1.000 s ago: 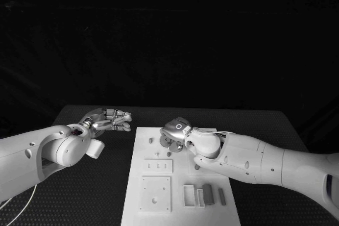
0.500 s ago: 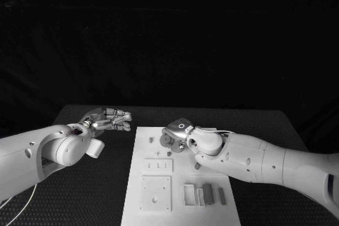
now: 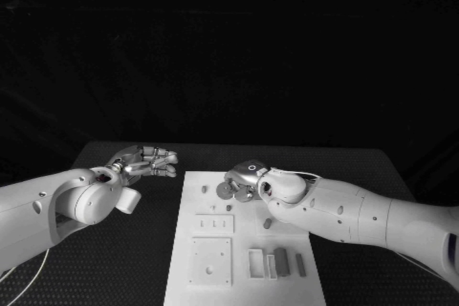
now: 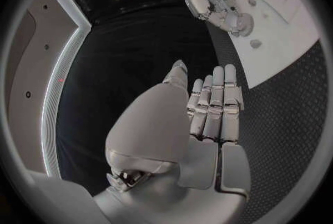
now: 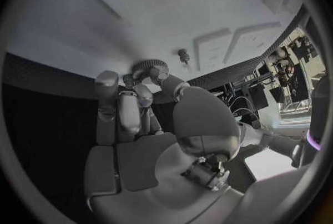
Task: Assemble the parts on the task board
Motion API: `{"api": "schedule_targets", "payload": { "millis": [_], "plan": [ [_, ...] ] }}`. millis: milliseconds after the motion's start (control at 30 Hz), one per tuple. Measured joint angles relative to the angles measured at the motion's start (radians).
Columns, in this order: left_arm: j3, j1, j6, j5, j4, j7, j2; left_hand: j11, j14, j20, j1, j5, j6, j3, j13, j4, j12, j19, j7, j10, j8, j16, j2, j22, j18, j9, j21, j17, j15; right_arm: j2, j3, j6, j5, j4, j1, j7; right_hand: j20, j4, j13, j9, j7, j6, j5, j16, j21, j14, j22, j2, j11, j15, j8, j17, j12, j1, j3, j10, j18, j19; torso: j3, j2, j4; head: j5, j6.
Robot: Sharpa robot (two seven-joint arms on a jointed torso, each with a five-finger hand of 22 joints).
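Your right hand (image 3: 246, 180) is pinching a round geared part (image 5: 149, 66) at its fingertips (over the task board (image 3: 287, 286)). Your left hand (image 3: 145, 161) is hovering beside the board, fingers together and holding nothing.

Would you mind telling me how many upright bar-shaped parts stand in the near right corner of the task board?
3, side by side on the task board: a pale one, a darker one, a thin one. The right arm may hide others.

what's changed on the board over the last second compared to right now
The right hand has shifted a little toward the board's right side, and its wrist has turned. It holds a round gear-like part at its fingertips over the far end of the task board, as it did before. The left hand stayed beside the board's far left corner, holding nothing, and the parts lying on the board kept their places.
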Motion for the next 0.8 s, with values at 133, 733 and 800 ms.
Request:
{"api": "schedule_targets", "payload": {
  "millis": [133,733,800],
  "plan": [
    [0.000,0.000,0.000,0.000,0.000,-0.001,0.000,0.000,0.000,0.000,0.000,0.000,0.000,0.000,0.000,0.000,0.000,0.000,0.000,0.000,0.000,0.000,0.000,0.000,0.000,0.000,0.000,0.000,0.000,0.000,0.001,0.010,0.034,-0.004,0.002,0.011,0.003,-0.001,-0.002,-0.003,0.000,0.000,0.000,0.000,0.000,0.000,0.000,0.045,0.000,0.000,-0.001,0.000,0.000,-0.020,-0.001,-0.008,0.000,-0.004,0.0002,0.000,-0.0001,-0.001,0.000],
    [0.000,0.000,-0.001,0.000,-0.003,-0.002,-0.005,0.000,0.000,0.000,0.000,0.000,0.000,0.000,-0.001,0.000,0.000,0.000,0.000,0.000,0.000,-0.004,0.000,0.001,-0.001,0.000,0.000,0.001,0.000,-0.098,0.042,-0.083,0.061,0.095,-0.005,0.005,0.003,-0.011,-0.006,-0.006,0.006,0.015,0.000,0.000,0.000,0.001,0.000,-0.066,-0.001,0.006,0.014,0.004,0.013,-0.020,0.006,-0.009,0.000,-0.003,0.0006,-0.001,-0.0002,-0.007,0.007],
    [0.000,0.000,-0.001,0.000,-0.004,-0.002,-0.006,0.000,0.000,0.000,0.000,0.000,0.000,0.000,-0.001,0.000,0.000,0.000,0.000,0.000,0.000,-0.004,0.000,0.001,-0.001,0.000,0.000,0.001,0.000,-0.120,0.060,-0.104,0.060,0.115,-0.001,0.003,0.000,-0.009,-0.011,-0.006,0.006,0.018,0.000,-0.004,0.000,0.001,0.000,-0.081,-0.001,0.006,0.014,0.002,0.013,-0.015,0.007,-0.009,0.000,0.000,0.0006,-0.001,-0.0007,-0.007,0.009]
  ]
}}
